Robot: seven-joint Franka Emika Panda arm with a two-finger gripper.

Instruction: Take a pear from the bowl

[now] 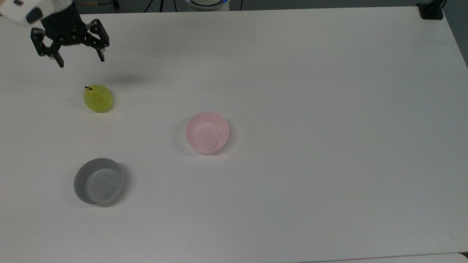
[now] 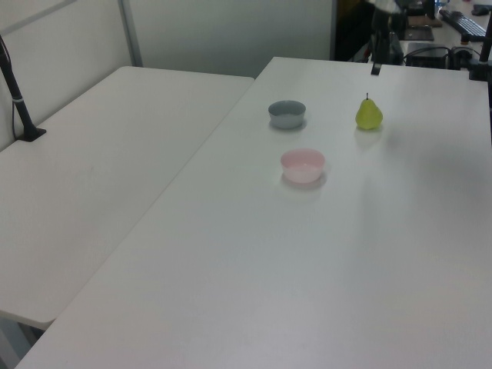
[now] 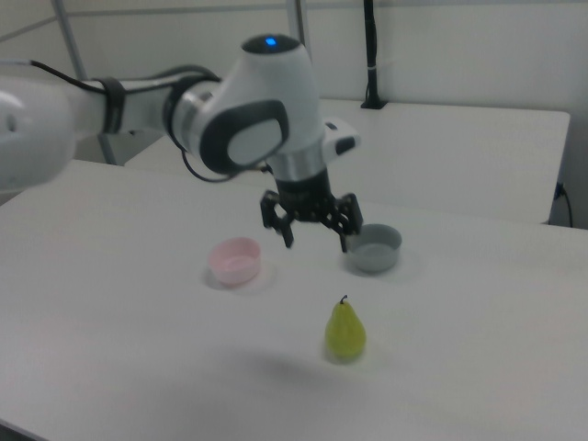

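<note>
Pear (image 1: 98, 98) upright on table (image 1: 292, 91), apart from pink bowl (image 1: 207, 132); gripper (image 1: 81, 59) above pear, jaws spread, holding nothing; grey bowl (image 1: 98, 180) nearby

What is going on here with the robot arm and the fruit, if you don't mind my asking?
The arm's gripper hangs open above the white table, holding nothing. The pear stands upright on the table by itself, below the gripper. The pink bowl and the grey bowl both sit empty, apart from the pear.
</note>
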